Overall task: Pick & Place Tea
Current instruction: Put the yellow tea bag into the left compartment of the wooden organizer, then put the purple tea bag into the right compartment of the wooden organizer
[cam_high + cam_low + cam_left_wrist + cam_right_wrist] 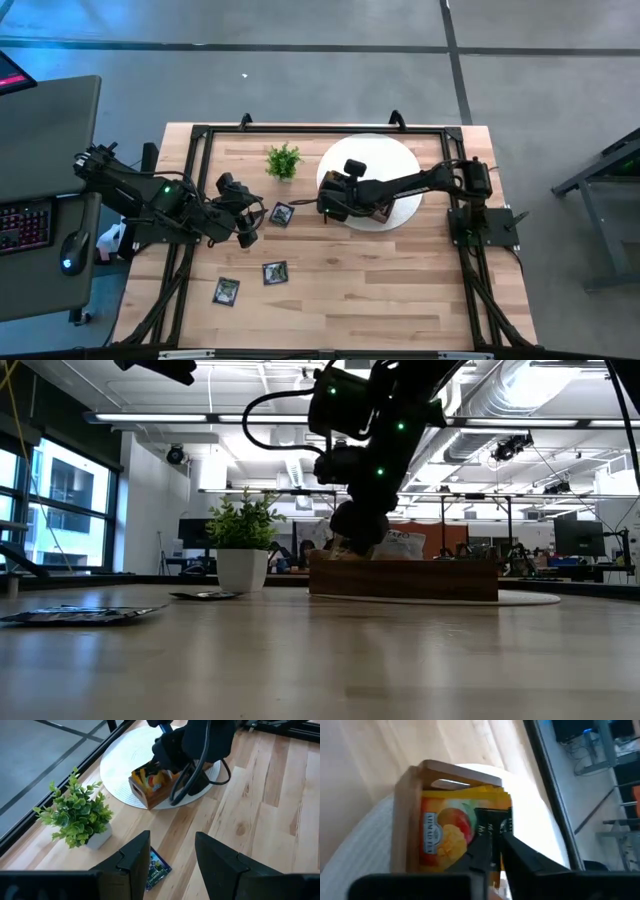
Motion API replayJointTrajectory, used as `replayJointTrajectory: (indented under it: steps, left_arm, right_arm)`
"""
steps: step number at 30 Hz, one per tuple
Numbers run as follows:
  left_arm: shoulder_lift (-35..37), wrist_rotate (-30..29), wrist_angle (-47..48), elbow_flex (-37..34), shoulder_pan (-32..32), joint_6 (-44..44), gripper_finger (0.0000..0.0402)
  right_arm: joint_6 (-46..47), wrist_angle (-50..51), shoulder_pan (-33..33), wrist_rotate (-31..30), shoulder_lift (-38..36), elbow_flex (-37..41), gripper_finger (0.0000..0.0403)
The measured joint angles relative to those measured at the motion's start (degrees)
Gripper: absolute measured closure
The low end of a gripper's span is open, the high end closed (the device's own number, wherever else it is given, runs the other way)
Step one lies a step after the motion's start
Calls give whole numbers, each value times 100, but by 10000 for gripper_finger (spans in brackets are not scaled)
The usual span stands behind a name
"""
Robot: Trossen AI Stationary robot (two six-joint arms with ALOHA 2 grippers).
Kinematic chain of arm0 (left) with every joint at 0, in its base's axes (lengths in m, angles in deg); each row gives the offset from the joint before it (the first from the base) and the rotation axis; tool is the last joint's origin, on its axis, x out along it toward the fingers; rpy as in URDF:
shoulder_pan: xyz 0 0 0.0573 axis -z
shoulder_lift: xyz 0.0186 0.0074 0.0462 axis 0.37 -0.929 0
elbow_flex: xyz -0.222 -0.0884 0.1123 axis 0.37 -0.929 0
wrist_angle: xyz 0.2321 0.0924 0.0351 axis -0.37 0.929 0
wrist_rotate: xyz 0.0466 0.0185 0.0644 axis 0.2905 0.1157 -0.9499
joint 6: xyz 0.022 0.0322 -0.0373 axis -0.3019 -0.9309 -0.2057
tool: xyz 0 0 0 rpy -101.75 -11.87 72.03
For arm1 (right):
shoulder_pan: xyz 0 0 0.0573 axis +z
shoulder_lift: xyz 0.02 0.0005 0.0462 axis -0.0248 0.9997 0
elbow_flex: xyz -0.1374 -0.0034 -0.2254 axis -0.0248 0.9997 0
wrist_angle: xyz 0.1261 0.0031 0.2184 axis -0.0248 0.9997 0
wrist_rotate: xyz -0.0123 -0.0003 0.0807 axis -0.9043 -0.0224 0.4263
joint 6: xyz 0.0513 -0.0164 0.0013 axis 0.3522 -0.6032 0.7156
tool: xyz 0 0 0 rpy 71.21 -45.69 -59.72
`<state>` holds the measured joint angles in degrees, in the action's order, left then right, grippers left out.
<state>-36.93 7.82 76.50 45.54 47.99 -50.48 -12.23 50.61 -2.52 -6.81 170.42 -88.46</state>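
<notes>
My right gripper [333, 198] hangs over the brown wooden tray [407, 795] on the round white mat and is shut on a black tea sachet [494, 819]. Yellow-orange mango sachets [442, 837] stand in the tray compartment below it. My left gripper [172, 857] is open and hovers above a dark sachet [156, 870] lying flat on the table, also seen in the high view as the sachet [282, 213]. Two more dark sachets [275, 272] [227, 291] lie flat nearer the table's near edge. My right gripper pinches the black sachet between its two fingers [481, 851], by the edge nearest the wrist [495, 832], coming from above and pointing down into the tray. The sachet stands on edge beyond the fingertips, against the yellow-orange sachets in the compartment.
A small green potted plant [284, 160] stands left of the white mat [405, 160], close to the left gripper's sachet. The black table frame [200, 135] runs along the edges. Bare wood lies across the near and right parts of the table.
</notes>
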Motion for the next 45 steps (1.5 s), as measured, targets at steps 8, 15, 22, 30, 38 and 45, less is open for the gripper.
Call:
replayJointTrajectory:
  steps: [8,15,22,30,38,45]
  left_arm:
    - [0,61,2,0,-1,2,247]
    - [-96,512,34,-250,1,127,247]
    - [-90,1280,-66,-1002,1,1168,247]
    - [-87,2274,-1551,-2146,115,1784,247]
    - [-454,3599,-3418,-3029,287,2298,247]
    - [-1212,3079,-4016,-3324,967,1940,247]
  right_arm:
    - [-196,-203,224,-301,-86,2,281]
    - [75,-1397,585,1406,-304,0,261]
    - [-60,-3279,773,3549,-54,-4,271]
    - [-252,-4087,1052,4095,526,1,283]
    - [-506,-4677,1442,4519,1222,4,285]
    - [969,-4988,1594,4079,1279,-4,279]
